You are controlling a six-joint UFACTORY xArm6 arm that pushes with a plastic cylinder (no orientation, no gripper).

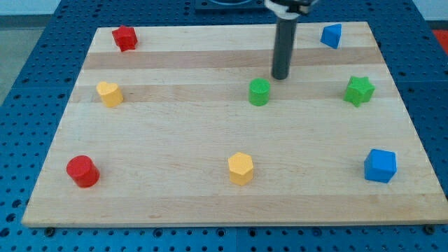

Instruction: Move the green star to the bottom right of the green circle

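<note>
My tip (pixel 281 77): a bare rod end with no fingers, so it held nothing; it stood just above and to the view's right of the green circle (pixel 260 92), close to it but apart.
Green star (pixel 359 90): lay well to the view's right of my tip, slightly lower, near the worktop's (pixel 168 140) right edge.
Key relation: the star sat level with the circle, far to its right.
Judgement: the star needed pushing leftward and downward, from its upper right side.
Neighbours: blue cube (pixel 380 166) below the star.
</note>
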